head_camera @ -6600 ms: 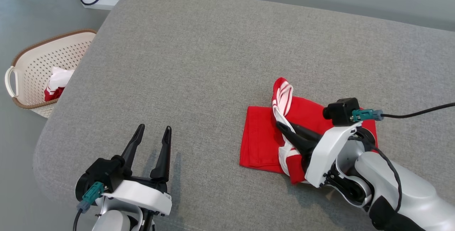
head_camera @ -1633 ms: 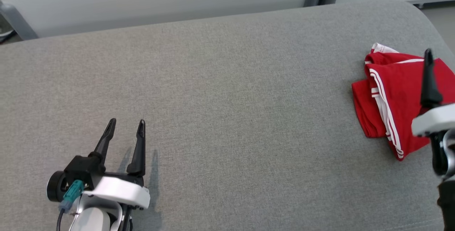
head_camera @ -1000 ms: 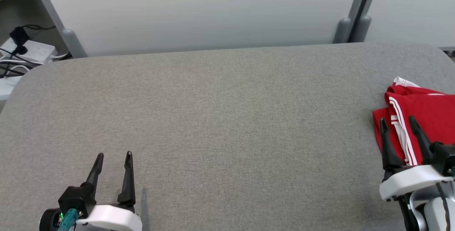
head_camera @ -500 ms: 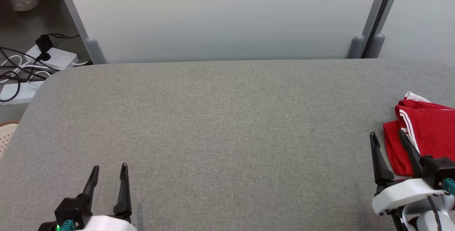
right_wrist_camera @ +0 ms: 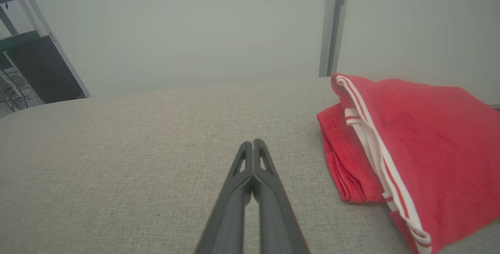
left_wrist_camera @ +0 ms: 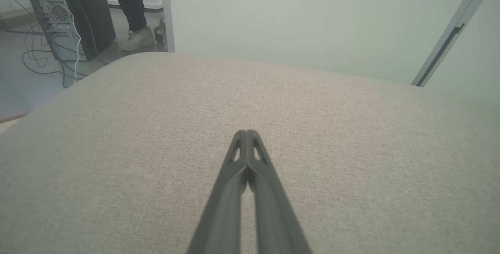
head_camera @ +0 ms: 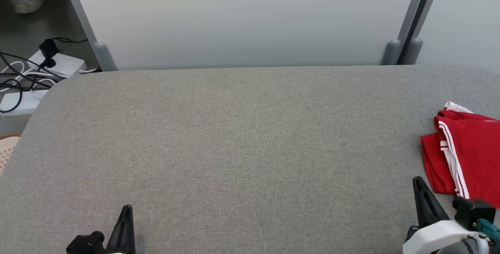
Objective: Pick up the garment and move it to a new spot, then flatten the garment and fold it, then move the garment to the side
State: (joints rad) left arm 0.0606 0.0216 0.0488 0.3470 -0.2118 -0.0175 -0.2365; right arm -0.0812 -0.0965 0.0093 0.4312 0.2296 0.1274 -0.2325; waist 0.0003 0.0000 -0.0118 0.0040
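Right end effector [head_camera: 418,179] withdrew; garment [head_camera: 468,148] near edge.

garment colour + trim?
Red garment with white stripe trim along its edge; clearest in the right wrist view.

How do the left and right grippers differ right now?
The right gripper sits just left of the folded red garment, not touching it; the left gripper has bare grey cushion around it. The right gripper is near the cushion's right end, the left toward its left end. Both are shut and empty.
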